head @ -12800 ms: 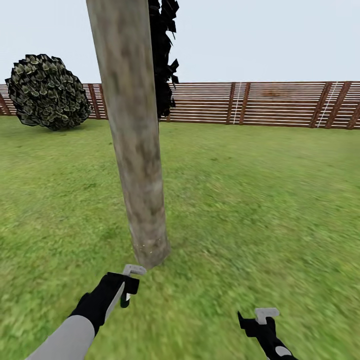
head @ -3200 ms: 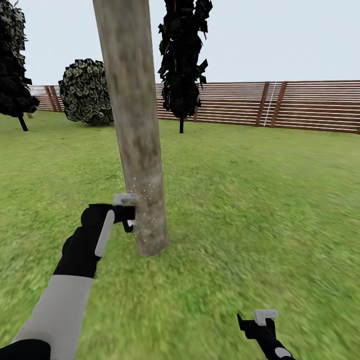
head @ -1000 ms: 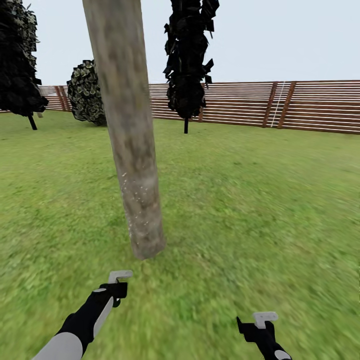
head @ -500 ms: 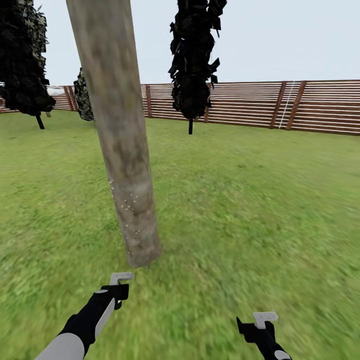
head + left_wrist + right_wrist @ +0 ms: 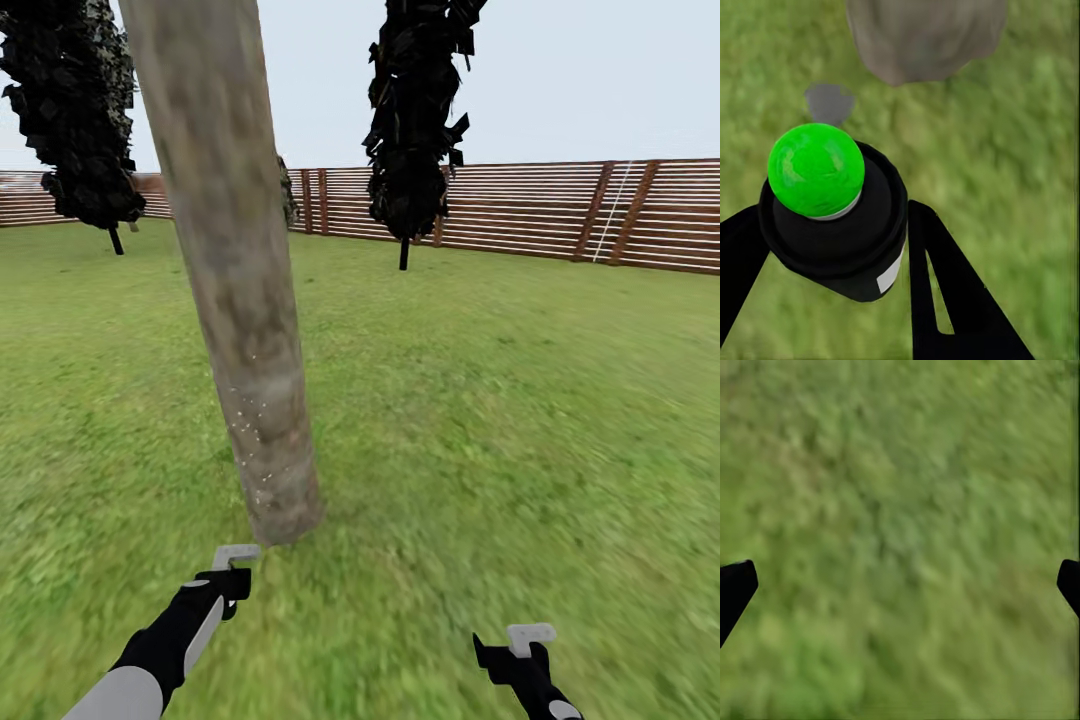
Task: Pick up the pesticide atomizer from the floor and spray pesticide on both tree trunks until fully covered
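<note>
Left end effector (image 5: 832,247) pinches atomizer (image 5: 832,217) round black body, green cap up; rigid, light, likely slippery. Right end effector (image 5: 900,577) spread over grass. Trunk (image 5: 250,350) base speckled.

A black cylindrical pesticide atomizer with a round green cap (image 5: 816,169) is sitting between the left end effector's fingers (image 5: 945,292), near a thick mottled tan-grey tree trunk (image 5: 235,290) bearing white pesticide specks (image 5: 252,425) low down.

Flat, even daylight everywhere, no glare. The green grass lawn (image 5: 520,420) looks smeared and soft, especially close up. The thick mottled tan-grey tree trunk (image 5: 245,330) barely casts any shadow.
</note>
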Robot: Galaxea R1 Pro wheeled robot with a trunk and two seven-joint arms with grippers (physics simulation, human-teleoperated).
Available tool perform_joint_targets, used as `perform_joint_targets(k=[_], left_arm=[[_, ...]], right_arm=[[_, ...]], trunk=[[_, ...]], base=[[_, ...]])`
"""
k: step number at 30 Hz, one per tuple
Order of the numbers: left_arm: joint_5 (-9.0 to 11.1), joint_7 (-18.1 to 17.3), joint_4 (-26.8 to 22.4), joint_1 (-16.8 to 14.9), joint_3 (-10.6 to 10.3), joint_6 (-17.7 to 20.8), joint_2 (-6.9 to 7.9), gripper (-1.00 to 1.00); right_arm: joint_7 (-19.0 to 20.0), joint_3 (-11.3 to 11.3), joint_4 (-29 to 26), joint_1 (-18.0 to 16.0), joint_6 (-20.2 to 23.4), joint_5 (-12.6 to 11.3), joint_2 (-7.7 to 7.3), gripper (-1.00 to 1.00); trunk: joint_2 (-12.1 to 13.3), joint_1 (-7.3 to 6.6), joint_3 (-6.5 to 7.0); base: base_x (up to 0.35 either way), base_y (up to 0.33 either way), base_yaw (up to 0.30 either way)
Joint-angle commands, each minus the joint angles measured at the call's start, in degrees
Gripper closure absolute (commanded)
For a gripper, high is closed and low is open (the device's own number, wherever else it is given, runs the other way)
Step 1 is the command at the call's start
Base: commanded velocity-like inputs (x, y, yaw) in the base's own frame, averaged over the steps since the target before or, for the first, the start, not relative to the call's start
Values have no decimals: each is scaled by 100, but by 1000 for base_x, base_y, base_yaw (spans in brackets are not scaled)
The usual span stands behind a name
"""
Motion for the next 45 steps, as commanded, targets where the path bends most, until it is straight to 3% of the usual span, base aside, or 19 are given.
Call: perform_joint_targets(k=[1, 12, 19, 28, 45], left_arm=[[-1, 37, -2, 0, 1, 0, 1, 100], [12, 79, 5, 8, -51, -16, -84, 100], [8, 80, 5, 9, -45, -18, -75, 100], [-1, 82, 5, 9, -43, -18, -60, 100], [-1, 82, 5, 9, -49, -18, -69, 100]], right_arm=[[7, 0, -2, 0, 2, 0, 0, -100], [1, 4, 6, 0, 3, 15, 0, -100], [-14, 1, 6, 0, -5, 17, 0, -100], [-14, 0, 6, 0, -6, 15, 0, -100], [-6, 4, 6, 0, -6, 15, 0, -100]], trunk=[[0, 0, 0], [0, 0, 0], [0, 0, 0], [0, 0, -1], [0, 0, -33]], base=[[221, -219, 1], [58, -264, 88], [5, -278, 264], [83, -277, 41], [87, -277, 245]])
